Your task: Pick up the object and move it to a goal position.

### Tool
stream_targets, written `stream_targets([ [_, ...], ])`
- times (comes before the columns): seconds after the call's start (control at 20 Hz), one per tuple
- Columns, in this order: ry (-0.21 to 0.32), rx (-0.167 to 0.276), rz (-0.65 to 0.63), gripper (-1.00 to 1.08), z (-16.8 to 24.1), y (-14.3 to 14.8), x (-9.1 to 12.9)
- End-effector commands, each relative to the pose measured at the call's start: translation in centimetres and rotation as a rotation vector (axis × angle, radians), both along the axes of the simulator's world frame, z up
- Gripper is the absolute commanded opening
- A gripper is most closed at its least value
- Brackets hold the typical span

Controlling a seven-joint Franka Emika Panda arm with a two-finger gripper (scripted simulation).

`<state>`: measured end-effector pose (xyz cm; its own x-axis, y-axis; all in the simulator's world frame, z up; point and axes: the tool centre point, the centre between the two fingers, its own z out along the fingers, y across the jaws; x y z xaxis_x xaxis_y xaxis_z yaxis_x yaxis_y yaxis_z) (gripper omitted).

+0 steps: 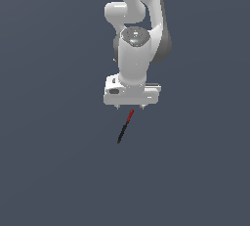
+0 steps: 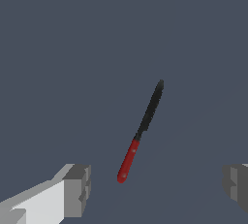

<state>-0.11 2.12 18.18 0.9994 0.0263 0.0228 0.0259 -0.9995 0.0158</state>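
The end effector (image 1: 130, 107) hangs with its fingers (image 2: 77, 189) spread wide and holding nothing, above the red end of the object (image 1: 124, 126), which lies on the dark surface (image 1: 49, 171) and slants toward the exterior view's lower left. The likely trouble is alignment. The knife is thin and lies flat and mostly offset from the gap, so a straight descent could close on the very tip or miss it, or tip it askew.
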Motion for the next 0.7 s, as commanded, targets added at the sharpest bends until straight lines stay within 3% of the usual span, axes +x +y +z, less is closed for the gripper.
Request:
stream_targets([
  [0.0, 0.0, 0.0, 0.0, 1.0, 0.0, 0.0, 0.0],
  [0.65, 0.038, 0.007, -0.026, 1.0, 0.2, -0.97, -0.77],
])
